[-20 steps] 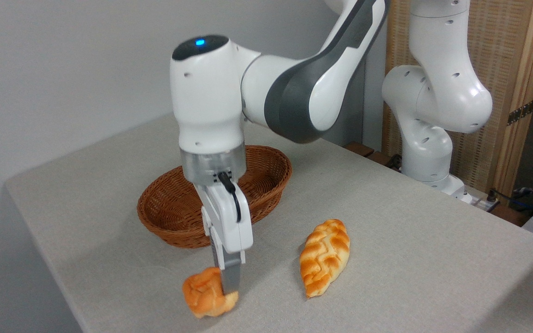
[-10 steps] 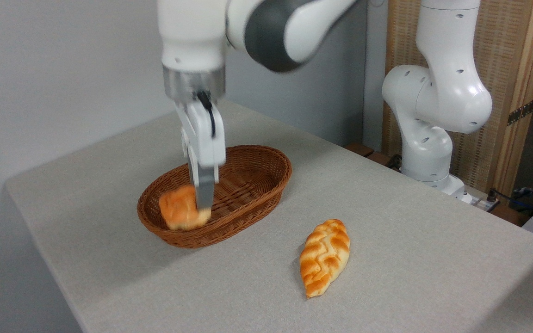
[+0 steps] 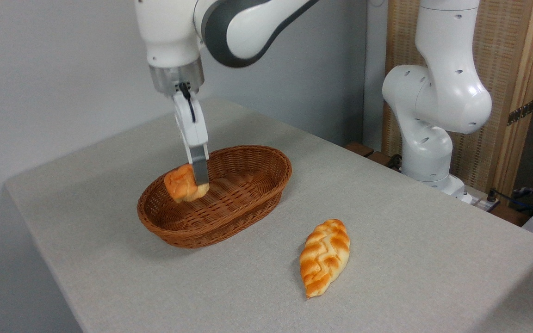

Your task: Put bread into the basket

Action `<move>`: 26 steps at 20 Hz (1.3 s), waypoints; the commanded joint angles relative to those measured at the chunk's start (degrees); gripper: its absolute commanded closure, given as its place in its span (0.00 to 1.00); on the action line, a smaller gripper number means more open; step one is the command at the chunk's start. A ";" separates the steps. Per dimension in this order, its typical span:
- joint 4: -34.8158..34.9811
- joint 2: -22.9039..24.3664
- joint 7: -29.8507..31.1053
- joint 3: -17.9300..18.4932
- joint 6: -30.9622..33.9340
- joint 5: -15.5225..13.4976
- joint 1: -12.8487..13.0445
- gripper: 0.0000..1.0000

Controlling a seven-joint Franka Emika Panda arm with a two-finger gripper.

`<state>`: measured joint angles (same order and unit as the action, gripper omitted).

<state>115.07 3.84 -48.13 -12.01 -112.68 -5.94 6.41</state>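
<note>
While the pincer (image 3: 195, 181) grips the bread (image 3: 181, 183), it hangs over the basket (image 3: 248, 203).

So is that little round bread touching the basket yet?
Cannot tell. The camera view shows the bread clamped in the gripper over the basket, but no plain gap or contact.

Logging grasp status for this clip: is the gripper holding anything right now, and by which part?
Yes. The gripper is shut on the round bread roll, pinched at its right side, held above the basket. The far finger is hidden.
</note>
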 commanded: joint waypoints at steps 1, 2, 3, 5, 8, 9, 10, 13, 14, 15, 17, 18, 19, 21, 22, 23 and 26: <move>-0.28 -1.64 -0.21 0.41 -2.71 3.38 0.18 0.12; -0.28 -1.90 -0.12 0.41 -4.02 4.09 0.18 0.03; -0.28 -1.99 -0.12 0.41 -5.17 4.09 0.18 0.00; -0.28 -2.08 -0.12 0.49 -5.36 4.09 0.09 0.00; -0.28 -2.17 -0.03 0.49 -5.18 4.09 0.09 0.00; -0.28 -2.17 0.06 0.49 -5.09 4.09 0.01 0.00; -0.28 -2.17 0.23 0.49 -5.00 4.09 0.09 0.00; -0.63 -1.46 1.46 0.84 -4.39 3.92 -0.17 0.00; -0.98 -0.77 4.07 0.85 -4.04 3.92 -0.26 0.00; -2.21 -0.50 7.49 0.93 -3.95 3.92 -0.43 0.00; -6.50 -0.84 12.00 1.63 -0.02 4.01 -0.61 0.00; -9.13 -1.11 12.01 2.51 3.14 4.09 -1.04 0.00; -10.99 -1.28 12.01 2.95 5.95 4.09 -1.31 0.00; -14.50 -1.81 12.10 5.40 9.31 4.01 -1.31 0.00; -16.70 -2.34 12.10 6.63 11.58 4.01 -1.31 0.00; -19.24 -3.12 12.10 7.43 13.96 4.01 -1.31 0.00; -23.83 -4.45 11.92 10.33 18.46 4.18 -1.22 0.00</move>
<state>97.39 2.15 -37.07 -4.35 -99.07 -2.30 4.53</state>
